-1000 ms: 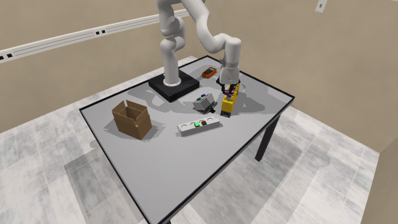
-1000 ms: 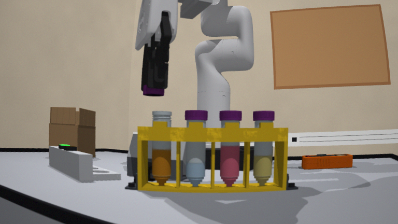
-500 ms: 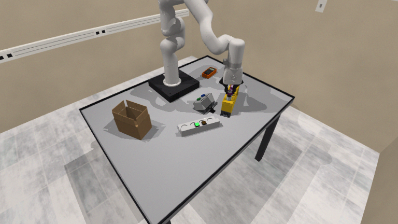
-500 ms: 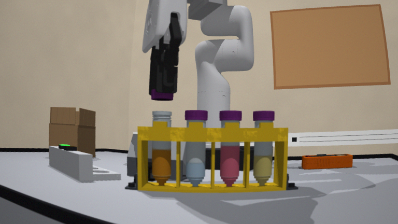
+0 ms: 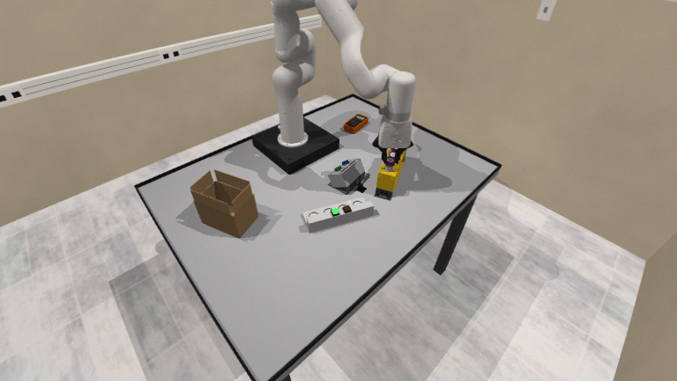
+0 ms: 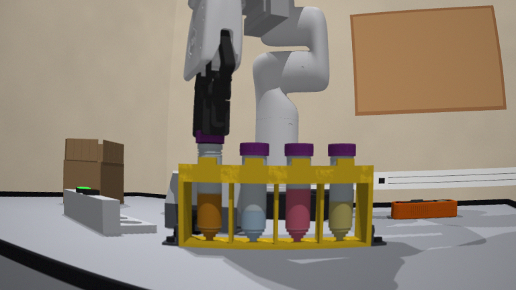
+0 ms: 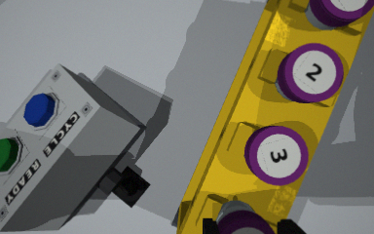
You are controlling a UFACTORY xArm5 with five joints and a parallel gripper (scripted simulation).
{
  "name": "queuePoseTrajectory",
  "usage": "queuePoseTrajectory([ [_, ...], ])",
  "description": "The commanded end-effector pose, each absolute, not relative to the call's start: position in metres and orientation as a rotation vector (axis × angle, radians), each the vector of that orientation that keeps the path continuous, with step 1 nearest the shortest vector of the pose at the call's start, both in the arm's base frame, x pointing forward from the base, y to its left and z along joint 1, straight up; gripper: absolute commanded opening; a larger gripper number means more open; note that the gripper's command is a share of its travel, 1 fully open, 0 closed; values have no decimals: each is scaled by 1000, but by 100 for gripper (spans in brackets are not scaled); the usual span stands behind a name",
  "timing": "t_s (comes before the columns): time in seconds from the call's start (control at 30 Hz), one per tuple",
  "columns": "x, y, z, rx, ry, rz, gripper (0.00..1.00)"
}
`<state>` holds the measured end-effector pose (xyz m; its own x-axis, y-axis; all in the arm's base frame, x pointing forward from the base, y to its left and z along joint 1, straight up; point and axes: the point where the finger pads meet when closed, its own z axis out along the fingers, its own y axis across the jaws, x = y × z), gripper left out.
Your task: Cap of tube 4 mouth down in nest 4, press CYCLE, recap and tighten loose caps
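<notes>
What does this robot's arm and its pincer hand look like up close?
The arm is glossy white, built of rounded tubular segments, rising from a white collar on a square black base plate. Its wrist ends in a pale grey housing carrying the gripper, whose fingers are matte black linkages. No cables show.

The capped tube 3 (image 6: 254, 180) is standing just beside the pincer (image 6: 209, 129), limiting lateral room; the key housing (image 7: 58, 156) is sitting apart.

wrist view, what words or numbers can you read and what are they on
"CYCLE": on the grey key housing, beside the blue key.
"READY": same housing, beside the green key.
"2": on a purple cap.
"3": on the next purple cap.
The top-edge cap's number is cut off.
</notes>
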<state>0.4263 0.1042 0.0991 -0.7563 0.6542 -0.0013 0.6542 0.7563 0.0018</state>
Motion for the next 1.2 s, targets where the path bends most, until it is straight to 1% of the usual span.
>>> queuePoseTrajectory([
  [0.0, 427, 104, 100, 1096, 2942, 10, 0],
  [1.07, 427, 105, 90, 1096, 2942, 10, 0],
  [1.1, 427, 105, 90, 1096, 2942, 10, 46],
  [1.17, 427, 105, 90, 1096, 2942, 10, 46],
])
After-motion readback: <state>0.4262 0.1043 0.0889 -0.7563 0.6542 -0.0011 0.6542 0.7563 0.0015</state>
